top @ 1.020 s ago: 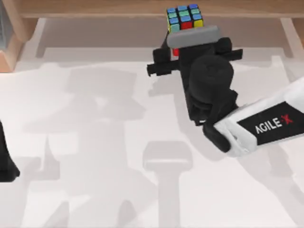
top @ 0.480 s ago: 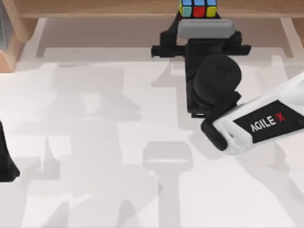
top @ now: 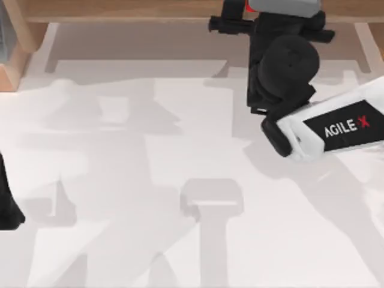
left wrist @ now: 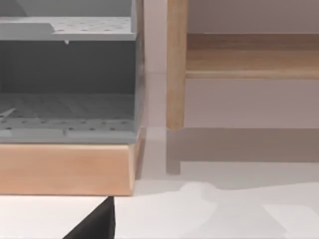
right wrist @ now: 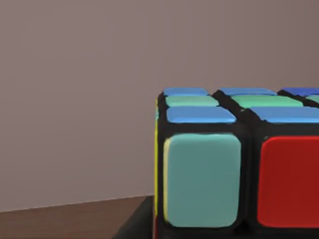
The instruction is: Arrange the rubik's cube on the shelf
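Observation:
The rubik's cube (right wrist: 239, 164) looms close in the right wrist view, showing blue, green, teal and red stickers in a black grid. A dark finger (right wrist: 135, 225) lies against its lower edge, just over a brown board (right wrist: 65, 219). From above, my right gripper (top: 267, 3) reaches over the shelf (top: 120, 9) at the back right, and a sliver of the cube's red (top: 248, 5) peeks out beside it. The gripper is shut on the cube. My left arm (top: 6, 204) stays parked at the left edge.
A grey perforated rack (left wrist: 67, 74) on a wooden base (left wrist: 65, 169) stands beside the shelf's upright (left wrist: 175, 64) at the back left. A plain wall rises behind the shelf. The white tabletop (top: 180, 180) carries only shadows.
My right arm has carried the cube farther back and to the right, from in front of the shelf to over its board. The left arm has not moved.

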You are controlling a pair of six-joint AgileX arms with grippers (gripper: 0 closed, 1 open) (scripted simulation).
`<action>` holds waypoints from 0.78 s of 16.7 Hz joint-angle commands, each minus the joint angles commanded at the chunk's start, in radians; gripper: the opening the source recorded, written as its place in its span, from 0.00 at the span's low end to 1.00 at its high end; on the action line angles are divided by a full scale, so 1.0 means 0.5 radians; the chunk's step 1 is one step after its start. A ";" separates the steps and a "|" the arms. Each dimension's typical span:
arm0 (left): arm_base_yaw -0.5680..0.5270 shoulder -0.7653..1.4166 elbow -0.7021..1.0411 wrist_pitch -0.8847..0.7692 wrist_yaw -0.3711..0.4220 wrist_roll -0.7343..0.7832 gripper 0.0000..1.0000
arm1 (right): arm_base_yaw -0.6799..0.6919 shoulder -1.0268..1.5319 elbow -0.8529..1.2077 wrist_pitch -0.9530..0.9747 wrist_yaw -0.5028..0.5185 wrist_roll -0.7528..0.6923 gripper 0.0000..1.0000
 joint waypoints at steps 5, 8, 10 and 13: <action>0.000 0.000 0.000 0.000 0.000 0.000 1.00 | -0.107 0.206 0.378 -0.311 -0.099 0.039 0.00; 0.000 0.000 0.000 0.000 0.000 0.000 1.00 | -0.085 0.311 0.590 -0.460 -0.215 -0.003 0.00; 0.000 0.000 0.000 0.000 0.000 0.000 1.00 | -0.080 0.346 0.637 -0.495 -0.250 -0.019 0.00; 0.000 0.000 0.000 0.000 0.000 0.000 1.00 | -0.080 0.346 0.637 -0.495 -0.250 -0.019 0.00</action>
